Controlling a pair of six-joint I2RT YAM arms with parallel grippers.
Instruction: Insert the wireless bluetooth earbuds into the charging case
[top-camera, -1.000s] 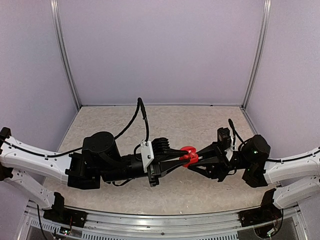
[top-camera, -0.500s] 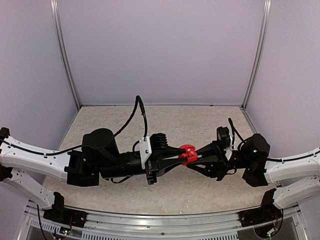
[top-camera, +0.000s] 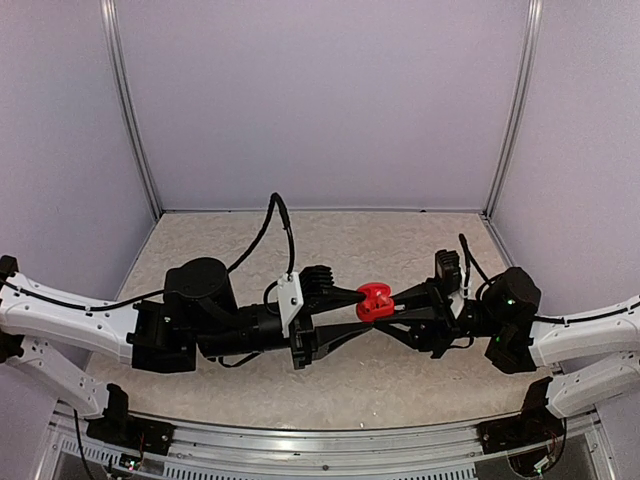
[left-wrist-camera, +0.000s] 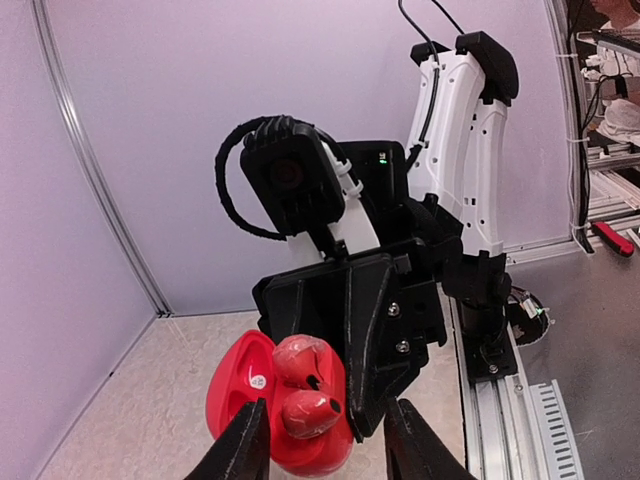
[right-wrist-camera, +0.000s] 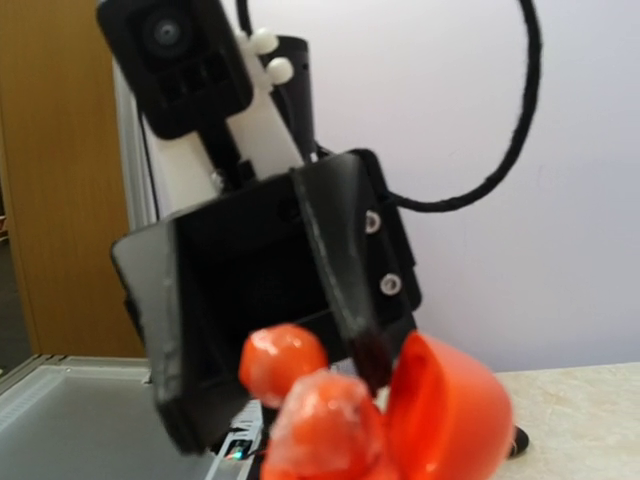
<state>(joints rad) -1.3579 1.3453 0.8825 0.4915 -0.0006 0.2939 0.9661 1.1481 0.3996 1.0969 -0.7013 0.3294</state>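
Holding the red charging case up in the air above the counter, near the centre of the top view, with the lid opened toward 9 o'clock in the left wrist view. Flanking it from both sides: left hand from the 9 o'clock side, right hand from the 3 o'clock side. Seemingly pinching the case with the right hand, judging by its black finger lying against the shell at 3 o'clock. Standing apart on either side of the case with the left hand's fingers; not possible to tell whether touching the shell or only beside it.

Sitting inside the open case, one above the other: two red earbuds, with the stems hidden.

About the handling, as a judgement only: very light, hard and glossy, so probably slippery, and small enough to jump away under a strong squeeze. Better to take a bud across its round head with the fingertips only. Better also to grip the case by the sides of the lower shell, away from the hinge and the lid.

Counted: one charging case, two red earbuds, no black earbuds in any view, two hands.
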